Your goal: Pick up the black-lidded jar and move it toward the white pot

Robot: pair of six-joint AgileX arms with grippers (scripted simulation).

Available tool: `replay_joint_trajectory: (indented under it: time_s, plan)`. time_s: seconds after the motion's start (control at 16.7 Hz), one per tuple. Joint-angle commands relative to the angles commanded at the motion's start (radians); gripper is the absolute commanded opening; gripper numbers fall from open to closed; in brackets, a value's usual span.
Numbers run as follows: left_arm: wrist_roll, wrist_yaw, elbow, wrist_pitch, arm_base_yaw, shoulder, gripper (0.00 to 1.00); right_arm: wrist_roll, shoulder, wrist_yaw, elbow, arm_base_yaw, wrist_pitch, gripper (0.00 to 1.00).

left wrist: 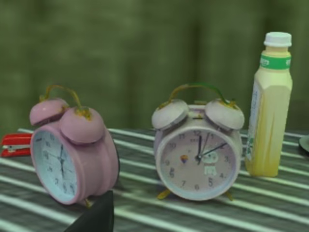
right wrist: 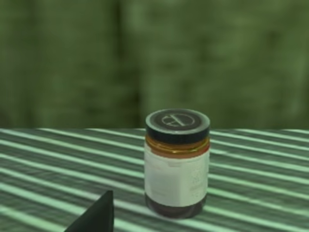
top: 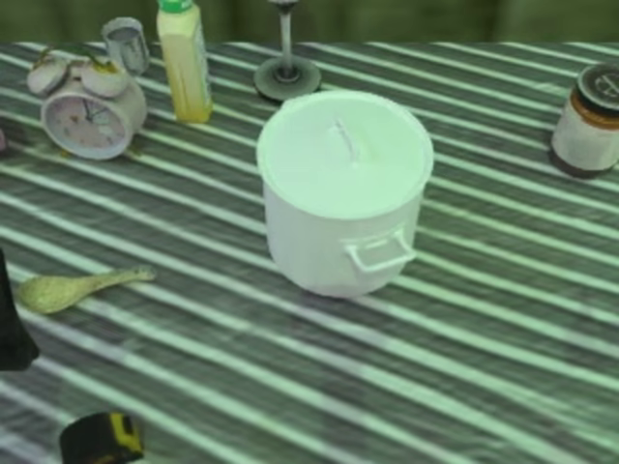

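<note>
The black-lidded jar [top: 590, 121] stands upright at the table's far right edge. It has a dark lid, an orange-brown band and a white label. In the right wrist view the jar [right wrist: 177, 164] stands free on the striped cloth, a little ahead of my right gripper. Only one dark finger [right wrist: 96, 216] of that gripper shows, off to the side and touching nothing, so it is open. The white pot [top: 343, 193] with its flat lid and loop handle sits in the middle of the table. My left arm [top: 12, 329] rests at the left edge, and its open gripper's finger [left wrist: 94, 217] holds nothing.
At the back left stand a pink alarm clock [top: 92, 111], a small grey glass jar [top: 127, 43] and a tall yellow bottle [top: 186, 63]. A stemmed glass [top: 287, 75] is behind the pot. A pale spoon [top: 73, 288] and a tape measure [top: 102, 440] lie front left.
</note>
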Motion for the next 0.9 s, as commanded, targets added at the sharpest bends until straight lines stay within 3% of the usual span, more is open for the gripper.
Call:
replay_joint_trajectory:
  time_s: [0.24,0.48,0.9]
  plan:
    - [0.000,0.000,0.000,0.000,0.000,0.000,1.00,-0.003,0.025,-0.001,0.017,0.000,-0.022,1.00]
    - [0.000,0.000,0.000,0.000,0.000,0.000,1.00,-0.019,0.188,0.001,0.138,-0.009,-0.153,1.00]
    - [0.000,0.000,0.000,0.000,0.000,0.000,1.00,-0.078,0.709,0.007,0.639,-0.044,-0.512,1.00]
